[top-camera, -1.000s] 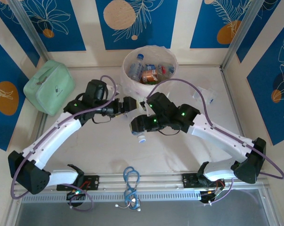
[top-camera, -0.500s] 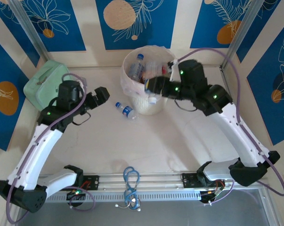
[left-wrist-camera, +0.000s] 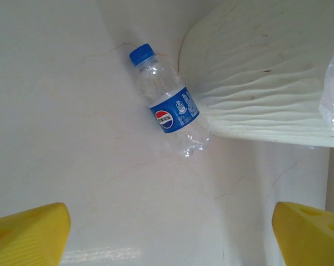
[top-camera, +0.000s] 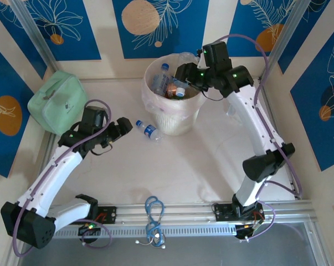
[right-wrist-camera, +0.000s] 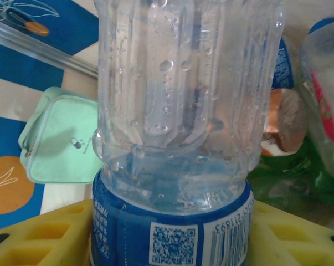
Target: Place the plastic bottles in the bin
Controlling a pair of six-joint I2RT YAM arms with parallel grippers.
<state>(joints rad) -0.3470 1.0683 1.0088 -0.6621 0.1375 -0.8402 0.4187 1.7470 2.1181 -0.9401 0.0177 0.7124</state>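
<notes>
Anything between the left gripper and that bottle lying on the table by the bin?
No. In the left wrist view, the table from the open left gripper to the bottle is bare.

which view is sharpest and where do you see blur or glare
Left wrist: the lying bottle is crisp, the open left claw at the bottom corners soft, with a faint sheen on the table. Right wrist: the held bottle in the right claw is sharp up close, the mint pouch behind blurred. Top external: even light, soft shadows, no harsh glare.
</notes>
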